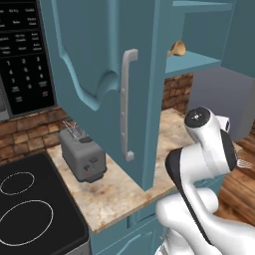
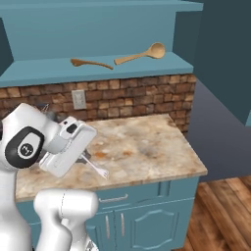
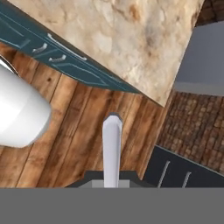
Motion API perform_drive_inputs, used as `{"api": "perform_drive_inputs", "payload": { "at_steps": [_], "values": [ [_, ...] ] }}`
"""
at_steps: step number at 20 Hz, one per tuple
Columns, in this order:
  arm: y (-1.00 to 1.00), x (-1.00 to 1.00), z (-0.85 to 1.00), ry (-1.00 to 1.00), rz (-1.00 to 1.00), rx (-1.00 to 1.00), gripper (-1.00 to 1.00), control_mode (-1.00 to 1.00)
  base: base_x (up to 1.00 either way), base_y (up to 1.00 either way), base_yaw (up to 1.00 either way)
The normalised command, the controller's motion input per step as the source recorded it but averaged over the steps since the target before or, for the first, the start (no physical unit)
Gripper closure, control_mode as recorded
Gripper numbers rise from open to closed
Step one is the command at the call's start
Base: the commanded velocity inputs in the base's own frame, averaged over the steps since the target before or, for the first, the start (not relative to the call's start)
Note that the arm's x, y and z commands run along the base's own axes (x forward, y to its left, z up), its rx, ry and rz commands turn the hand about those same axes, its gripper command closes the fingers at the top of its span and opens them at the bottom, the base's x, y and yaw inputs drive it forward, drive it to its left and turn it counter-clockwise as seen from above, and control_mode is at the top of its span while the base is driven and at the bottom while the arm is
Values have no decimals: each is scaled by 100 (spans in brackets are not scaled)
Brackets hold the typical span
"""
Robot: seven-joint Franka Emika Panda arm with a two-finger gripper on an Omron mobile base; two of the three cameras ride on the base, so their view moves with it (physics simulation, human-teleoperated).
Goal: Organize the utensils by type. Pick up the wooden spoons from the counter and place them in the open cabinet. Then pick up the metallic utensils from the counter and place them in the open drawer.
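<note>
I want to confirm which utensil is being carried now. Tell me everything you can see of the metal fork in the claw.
The fork is thin and silver-grey, metallic-looking, with short tines at its free end. The shut claw holds it by the handle. In the right base view it slants out from the hand, tines down and to the right, over the counter's front part. The left base view shows the tines sticking out beyond the arm. In the hand view its handle rises between the fingertips, above wooden floor.
</note>
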Motion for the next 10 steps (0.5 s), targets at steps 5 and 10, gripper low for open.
{"api": "perform_drive_inputs", "payload": {
  "at_steps": [5, 10],
  "values": [
    [0, 0, 0, 0, 0, 0, 100, 100, -35, -32, -22],
    [0, 0, 0, 0, 0, 0, 100, 100, -27, -27, -36]
  ]
}}
